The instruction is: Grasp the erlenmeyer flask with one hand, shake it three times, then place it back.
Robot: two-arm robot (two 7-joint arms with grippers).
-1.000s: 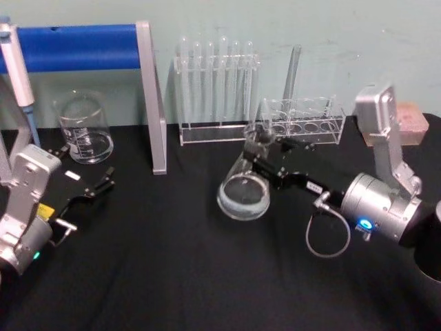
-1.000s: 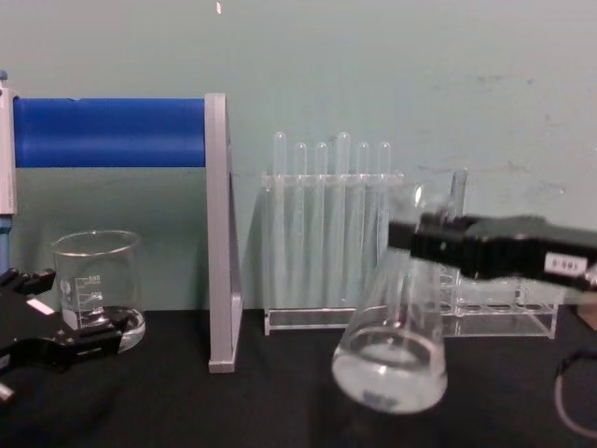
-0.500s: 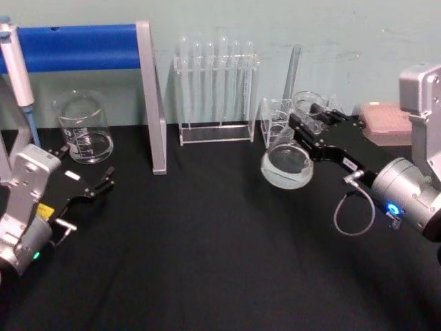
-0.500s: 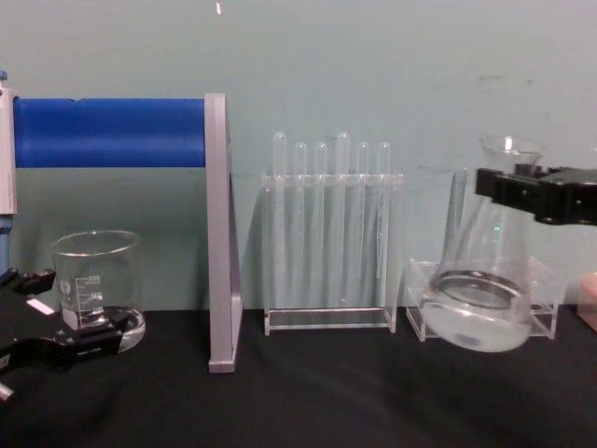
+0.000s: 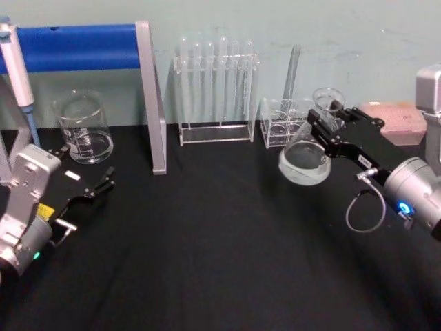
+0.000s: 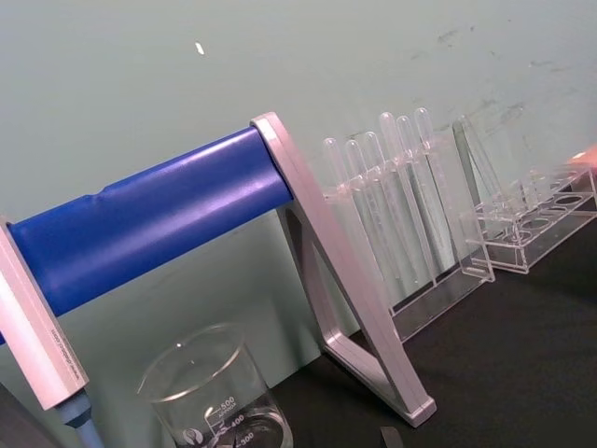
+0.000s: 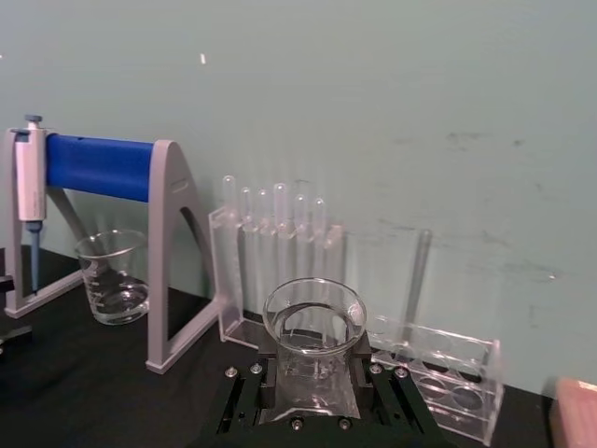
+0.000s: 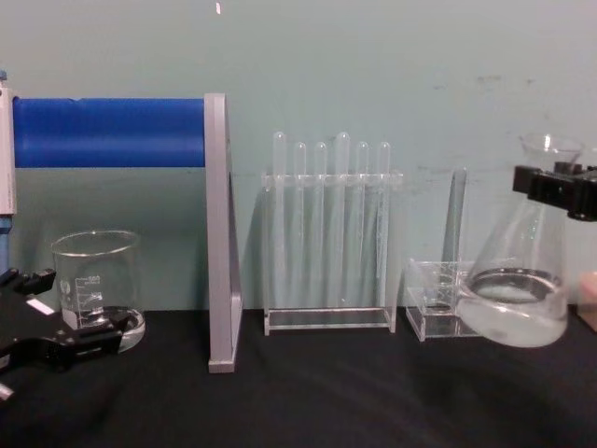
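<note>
The two fingers of the right gripper [image 5: 325, 124] were squeezed tight on the thin neck of the erlenmeyer flask [image 5: 303, 160], just under its lip. The right wrist view looked straight at the open mouth of the flask, with a black finger on each side of the neck.

The flask was up in the air on the robot's right side, in front of the small rack [image 5: 293, 123] and not touching it. It leaned over, so its wide round bottom pointed down and to the left. A little clear water sat in the bottom. From the chest view the flask looked lifted off the black table [image 5: 207, 241].

So the grabbing part looked done, and the flask was lifted. The lean made it look like the shaking part was going on. One moment could not show how many shakes were finished. Putting the flask back down on the table was not yet done, and letting go came after that.

The left gripper [image 5: 96, 186] rested low on the robot's left side, near the beaker [image 5: 84, 131]. Its fingers were apart and held nothing.
</note>
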